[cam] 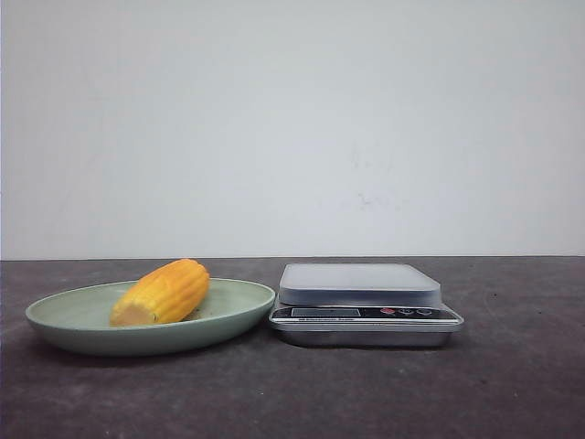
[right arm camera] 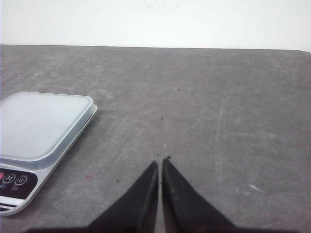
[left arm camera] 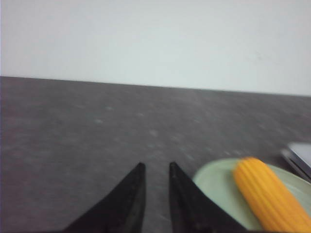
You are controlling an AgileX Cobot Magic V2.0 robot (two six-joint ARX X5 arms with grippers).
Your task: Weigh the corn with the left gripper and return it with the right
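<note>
The yellow-orange corn lies on its side in a pale green plate at the left of the table. It also shows in the left wrist view, on the plate. A silver kitchen scale with a grey platform stands just right of the plate and is bare. My left gripper is slightly open and empty, above the table beside the plate. My right gripper is shut and empty, over bare table beside the scale. Neither gripper shows in the front view.
The table is dark grey with a white wall behind it. The scale's corner shows beyond the plate in the left wrist view.
</note>
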